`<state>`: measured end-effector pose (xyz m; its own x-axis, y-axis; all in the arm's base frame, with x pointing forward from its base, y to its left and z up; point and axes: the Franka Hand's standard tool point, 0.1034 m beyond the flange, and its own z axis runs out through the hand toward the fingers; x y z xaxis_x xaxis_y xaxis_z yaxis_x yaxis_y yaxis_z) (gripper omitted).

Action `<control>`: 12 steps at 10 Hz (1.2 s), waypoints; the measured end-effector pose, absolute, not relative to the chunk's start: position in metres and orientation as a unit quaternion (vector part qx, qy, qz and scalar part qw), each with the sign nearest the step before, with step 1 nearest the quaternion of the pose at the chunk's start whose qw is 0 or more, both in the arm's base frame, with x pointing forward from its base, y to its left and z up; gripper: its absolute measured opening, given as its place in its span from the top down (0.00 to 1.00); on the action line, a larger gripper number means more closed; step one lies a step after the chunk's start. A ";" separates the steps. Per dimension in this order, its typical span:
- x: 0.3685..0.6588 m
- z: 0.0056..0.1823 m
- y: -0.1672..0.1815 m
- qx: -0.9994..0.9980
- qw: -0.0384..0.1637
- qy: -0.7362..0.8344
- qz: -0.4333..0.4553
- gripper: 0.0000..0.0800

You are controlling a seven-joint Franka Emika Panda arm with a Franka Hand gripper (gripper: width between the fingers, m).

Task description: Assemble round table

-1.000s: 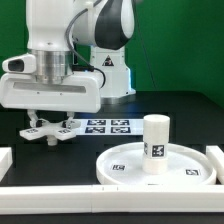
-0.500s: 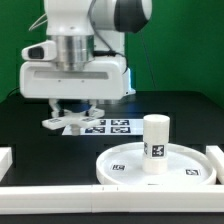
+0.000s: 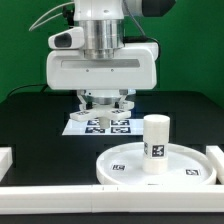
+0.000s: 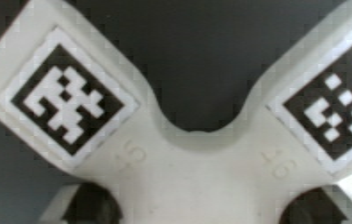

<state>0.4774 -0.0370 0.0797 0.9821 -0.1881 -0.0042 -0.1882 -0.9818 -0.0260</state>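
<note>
The round disc [image 3: 128,163] lies rimmed-side up at the front of the exterior view's right. The thick tagged cylinder leg [image 3: 155,143] stands upright on it. My gripper [image 3: 103,102] is shut on the cross-shaped foot [image 3: 117,104] and holds it in the air above the marker board [image 3: 100,126], to the left of and behind the leg. In the wrist view the foot [image 4: 187,160] fills the picture, with two tagged arms spreading away. My dark fingers [image 4: 95,206] press its hub from both sides.
Long white border rails run along the front [image 3: 90,196], with pieces at the left [image 3: 5,160] and right [image 3: 215,160]. The table top is black, with a green backdrop behind.
My gripper has carried the cross-shaped foot from the exterior view's left toward the right, and it now hangs over the marker board, closer to the leg. Disc and leg have not moved.
</note>
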 end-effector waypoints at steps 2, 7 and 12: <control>0.477 0.079 -0.037 -0.995 0.013 0.095 0.001 0.45; 0.516 0.127 0.050 -0.991 0.018 0.130 0.018 0.45; 0.529 0.135 0.050 -0.996 0.019 0.091 0.010 0.45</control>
<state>0.5290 0.0499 0.1352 0.9831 -0.1815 -0.0239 -0.1822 -0.9826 -0.0350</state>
